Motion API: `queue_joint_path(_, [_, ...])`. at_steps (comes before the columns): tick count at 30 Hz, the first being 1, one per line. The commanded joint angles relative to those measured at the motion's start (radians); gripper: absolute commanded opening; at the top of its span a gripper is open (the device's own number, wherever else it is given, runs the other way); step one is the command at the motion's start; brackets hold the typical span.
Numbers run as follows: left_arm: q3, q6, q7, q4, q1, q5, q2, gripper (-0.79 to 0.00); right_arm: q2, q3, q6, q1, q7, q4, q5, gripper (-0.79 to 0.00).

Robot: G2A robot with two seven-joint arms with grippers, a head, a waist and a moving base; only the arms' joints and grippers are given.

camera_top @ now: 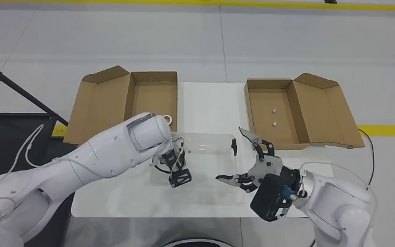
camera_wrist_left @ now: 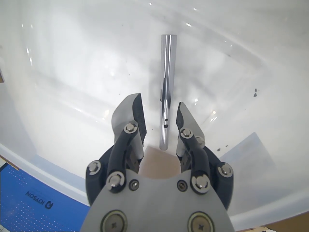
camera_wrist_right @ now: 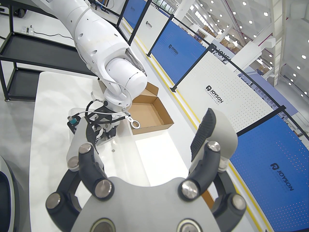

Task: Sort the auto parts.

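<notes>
**Straddling a metal tube in the clear bin, with cardboard boxes on either side**

Reaching down into a clear plastic bin (camera_top: pixel 210 137) at the middle of the white table (camera_top: pixel 210 99), my left gripper (camera_top: pixel 179 178) sits over a shiny metal tube (camera_wrist_left: pixel 167 73). The tube lies flat on the bin's floor. My left jaws are narrowly parted, one ribbed pad on each side of the tube's nearer end. A thin gap shows on both sides, so the pads are not gripping it.

My right gripper (camera_top: pixel 228 154) is just beside the bin's right end. Its jaws are spread wide and hold nothing. A small dark piece (camera_top: pixel 234 146) sits by that end of the bin; I cannot tell whether it is inside or outside the wall.

Two open cardboard boxes stand at the far side of the table, well apart. The left box (camera_top: pixel 154 77) has its lid folded out to the left. The right box (camera_top: pixel 265 83) has its lid folded out to the right and holds two small pale parts (camera_top: pixel 273 112) lying near each other on its floor.
</notes>
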Motion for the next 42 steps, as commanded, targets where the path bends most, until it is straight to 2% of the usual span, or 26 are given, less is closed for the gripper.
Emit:
queue_joint_path(1, [0.0,0.0,0.0,0.004,0.003,0.001,-0.003,-0.419,0.0,0.0,0.0,0.0,0.0,0.0,0.0,0.0])
queue_joint_path(8, [0.0,0.0,0.0,0.017,0.013,0.008,-0.02,-0.477,0.0,0.0,0.0,0.0,0.0,0.0,0.0,0.0])
queue_joint_path(14, [0.0,0.0,0.0,0.029,0.02,0.019,-0.034,-0.57,0.0,0.0,0.0,0.0,0.0,0.0,0.0,0.0])
queue_joint_path(19, [0.0,0.0,0.0,0.036,0.027,0.03,-0.045,-0.579,0.0,0.0,0.0,0.0,0.0,0.0,0.0,0.0])
queue_joint_path(24, [0.0,0.0,0.0,0.045,0.031,0.038,-0.053,-0.653,0.0,0.0,0.0,0.0,0.0,0.0,0.0,0.0])
queue_joint_path(28, [0.0,0.0,0.0,0.055,0.039,0.043,-0.059,-0.656,0.0,0.0,0.0,0.0,0.0,0.0,0.0,0.0])
queue_joint_path(30, [0.0,0.0,0.0,0.056,0.039,0.046,-0.061,-0.785,0.0,0.0,0.0,0.0,0.0,0.0,0.0,0.0])
queue_joint_path(36, [0.0,0.0,0.0,0.037,0.007,0.009,-0.057,-0.785,0.0,0.0,0.0,0.0,0.0,0.0,0.0,0.0])
queue_joint_path(42, [0.0,0.0,0.0,0.008,-0.051,-0.06,-0.031,-0.785,0.0,0.0,0.0,0.0,0.0,0.0,0.0,0.0])
